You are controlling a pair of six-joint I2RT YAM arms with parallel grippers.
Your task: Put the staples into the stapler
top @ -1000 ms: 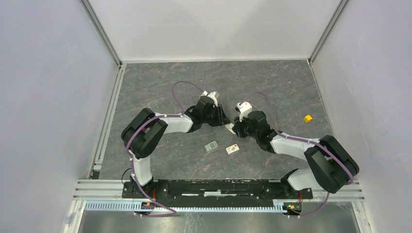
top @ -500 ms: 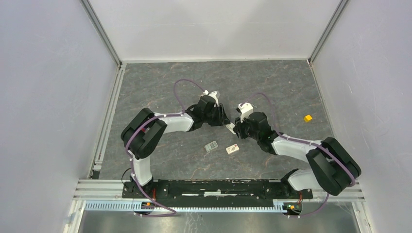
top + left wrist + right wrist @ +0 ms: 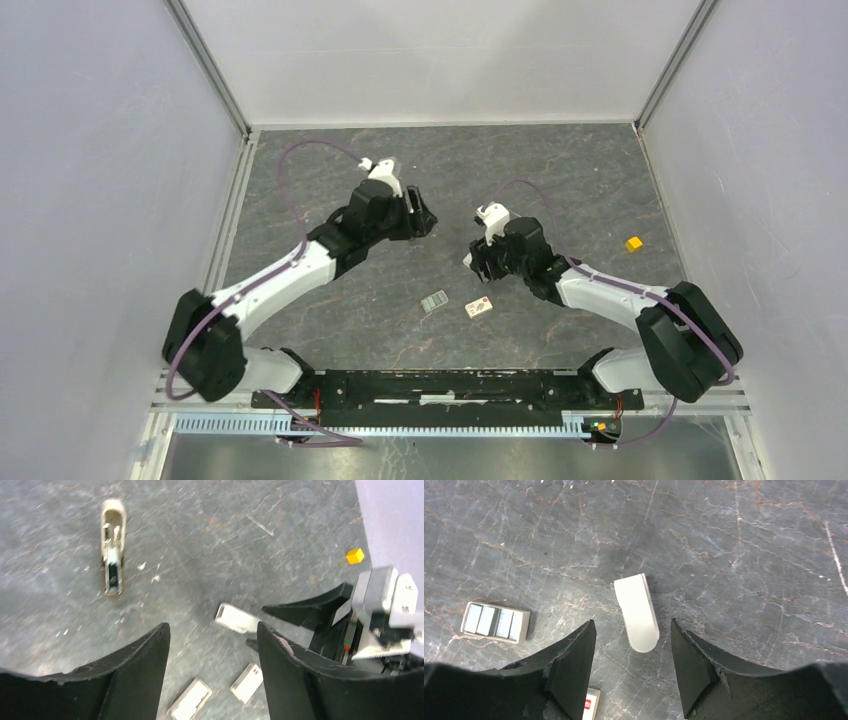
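Observation:
A beige stapler body (image 3: 112, 545) with its channel showing lies on the table, beneath my left gripper (image 3: 212, 626) (image 3: 422, 215), which is open, empty and raised. A white rounded stapler piece (image 3: 638, 611) (image 3: 235, 618) lies flat just ahead of my right gripper (image 3: 632, 622) (image 3: 478, 265), which is also open and grips nothing. The staples lie near the arms: a grey strip (image 3: 434, 301) (image 3: 495, 621) (image 3: 190, 705) and, to its right, a white box with red print (image 3: 479, 307) (image 3: 247, 682) (image 3: 591, 705).
A small yellow cube (image 3: 633, 243) (image 3: 355, 556) sits at the right of the dark stone-patterned table (image 3: 560, 170). White walls enclose the table on three sides. The right arm's wrist (image 3: 380, 615) fills the right of the left wrist view.
Both grippers opened. The left arm swung up and back to the left, away from the right gripper. The white piece now lies free on the table.

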